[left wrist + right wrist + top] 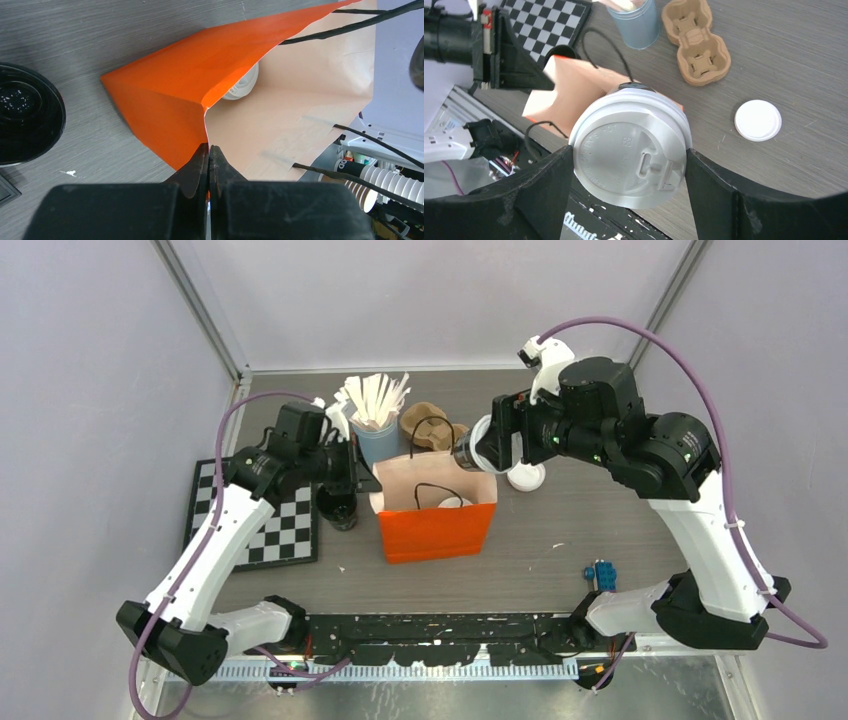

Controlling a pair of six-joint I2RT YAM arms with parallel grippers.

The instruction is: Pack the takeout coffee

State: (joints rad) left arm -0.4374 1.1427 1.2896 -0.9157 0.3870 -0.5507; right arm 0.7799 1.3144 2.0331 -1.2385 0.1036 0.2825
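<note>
cup (631,160) of takeout coffee, white-lidded, gripped between wide-spread jaws of right gripper (629,172), poised at mouth of orange bag (190,85). second cup (246,84) already inside. left gripper (209,155) pinched shut on bag rim (holding mouth open). advised: lower upright, beside second cup, clear of handles (320,32).

Faint embossed "HOT" on white lid (629,157)

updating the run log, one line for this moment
left gripper: shut on orange bag rim | right gripper: holding lidded cup over bag | second cup inside
</note>
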